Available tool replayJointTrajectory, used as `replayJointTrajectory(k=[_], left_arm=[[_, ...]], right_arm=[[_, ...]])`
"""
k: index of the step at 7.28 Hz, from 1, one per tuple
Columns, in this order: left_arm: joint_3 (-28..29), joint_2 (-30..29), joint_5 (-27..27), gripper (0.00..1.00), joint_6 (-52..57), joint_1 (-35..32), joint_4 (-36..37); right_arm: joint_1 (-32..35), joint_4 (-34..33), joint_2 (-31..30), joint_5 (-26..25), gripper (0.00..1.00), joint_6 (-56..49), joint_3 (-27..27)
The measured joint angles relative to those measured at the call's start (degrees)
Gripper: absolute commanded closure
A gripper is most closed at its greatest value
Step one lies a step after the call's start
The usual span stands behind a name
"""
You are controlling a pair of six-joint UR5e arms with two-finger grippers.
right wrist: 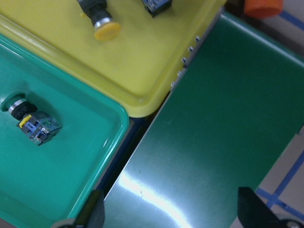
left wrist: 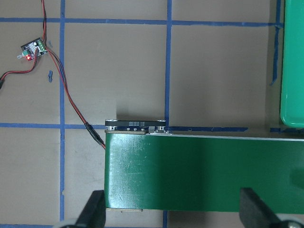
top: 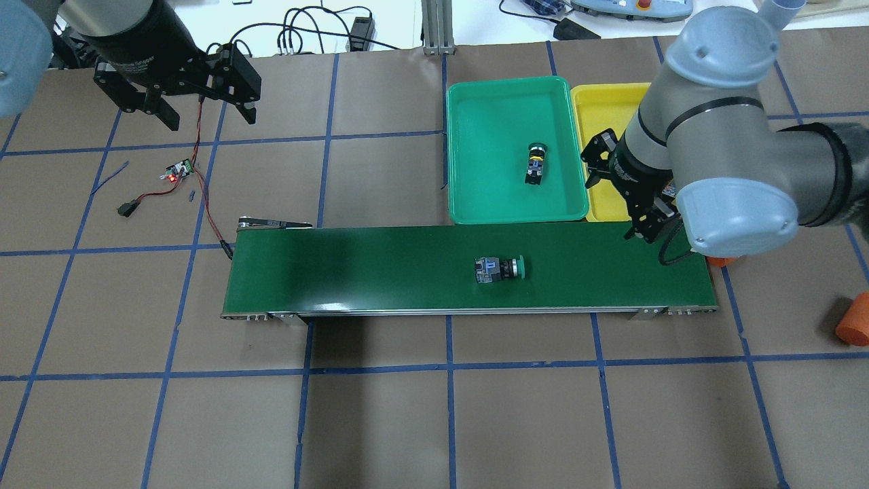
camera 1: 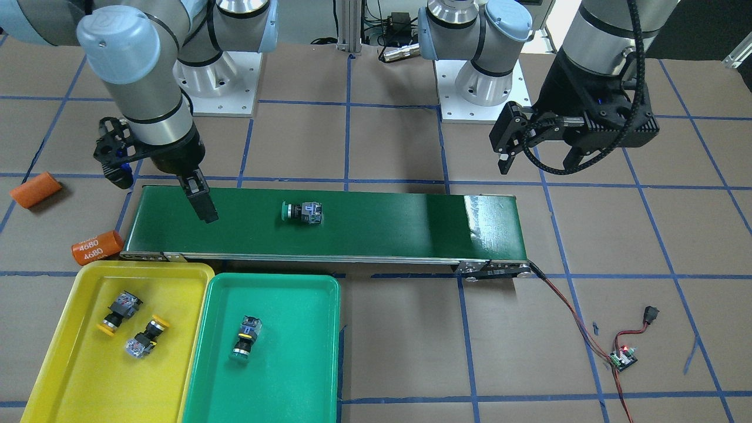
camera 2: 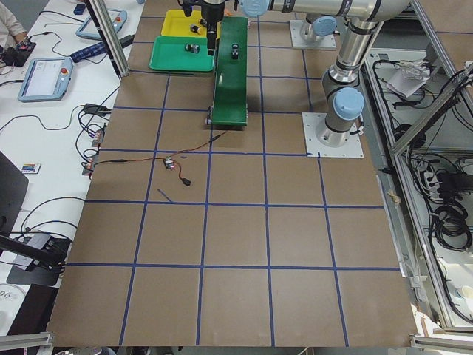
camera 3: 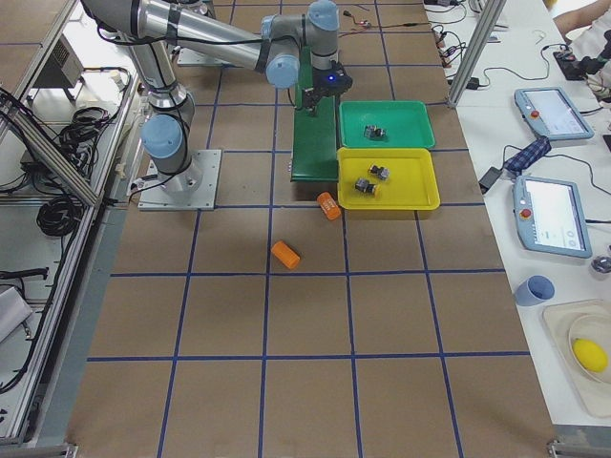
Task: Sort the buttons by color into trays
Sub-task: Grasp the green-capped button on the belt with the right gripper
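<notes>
Jaws spread empty on both arms, 1 green button (camera 1: 302,212) lying apart between them.

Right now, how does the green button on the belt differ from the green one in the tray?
The belt button lies on the dark belt; the tray button lies inside the green tray. The belt button points along the belt; the tray button points its cap away from the belt. Both have green caps, lie on their sides, and nothing holds them.
</notes>
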Motion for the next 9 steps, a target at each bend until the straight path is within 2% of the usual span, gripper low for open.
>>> replayJointTrajectory(k=[2,4,9], left_arm=[[0.00,0.01,0.04,0.00,0.00,-0.04,-0.04],[0.00,0.03,0.05,0.00,0.00,-0.03,-0.03],[0.03,0.02,-0.04,0.00,0.00,-0.04,0.02]], right_arm=[[6.00,-0.64,1.85,0.29,0.00,11.68,1.04],[10.19,-3.56,5.55,0.08,0.00,19.00,1.18],[11.89,-5.57,10.36,-0.39,0.01,21.78,1.49]])
